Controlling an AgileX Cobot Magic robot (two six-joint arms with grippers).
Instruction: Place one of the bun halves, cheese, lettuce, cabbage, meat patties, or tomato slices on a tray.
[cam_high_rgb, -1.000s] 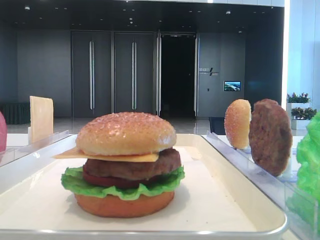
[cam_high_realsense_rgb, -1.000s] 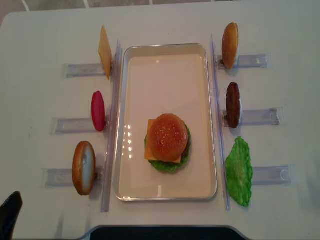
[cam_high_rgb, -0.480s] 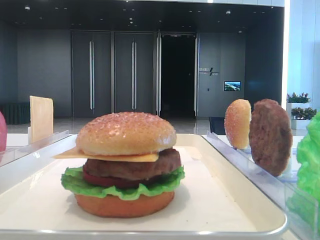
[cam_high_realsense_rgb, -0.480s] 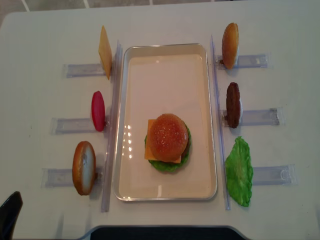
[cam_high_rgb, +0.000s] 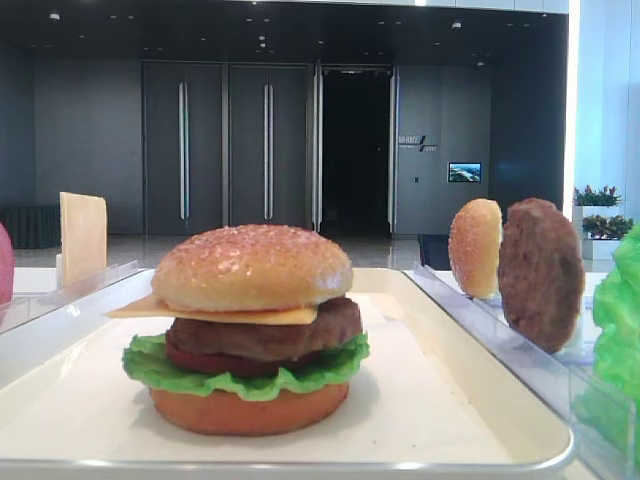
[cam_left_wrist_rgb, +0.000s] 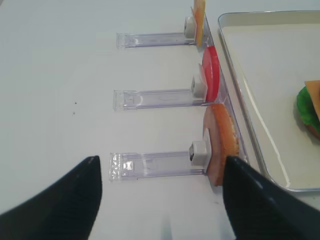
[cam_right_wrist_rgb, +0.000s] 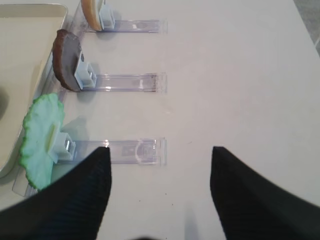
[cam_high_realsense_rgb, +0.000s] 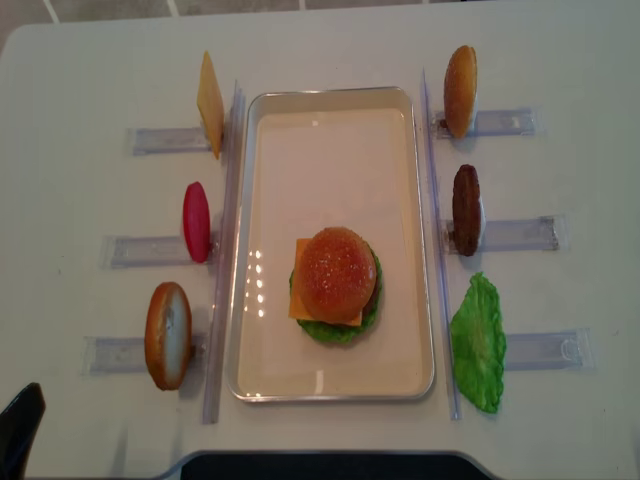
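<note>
A stacked burger (cam_high_realsense_rgb: 335, 275) with a sesame bun top (cam_high_rgb: 250, 265) stands on the white tray (cam_high_realsense_rgb: 330, 93). Upright in clear racks left of the tray are cheese (cam_high_realsense_rgb: 210, 103), a tomato slice (cam_high_realsense_rgb: 196, 221) and a bun half (cam_high_realsense_rgb: 168, 335). On the right are another bun half (cam_high_realsense_rgb: 460, 90), a meat patty (cam_high_realsense_rgb: 466, 209) and lettuce (cam_high_realsense_rgb: 477, 343). Cabbage is out of view. My left gripper (cam_left_wrist_rgb: 161, 159) hangs open and empty near the front-left bun half (cam_left_wrist_rgb: 220, 147). My right gripper (cam_right_wrist_rgb: 160, 148) is open and empty beside the lettuce (cam_right_wrist_rgb: 42, 135).
Long clear rails (cam_high_realsense_rgb: 222, 250) run along both sides of the tray. Clear rack bases (cam_high_realsense_rgb: 520, 235) stick outward from each ingredient. A dark edge (cam_high_realsense_rgb: 320, 465) borders the table's front. A tip of the left gripper (cam_high_realsense_rgb: 18, 430) shows at the front-left corner.
</note>
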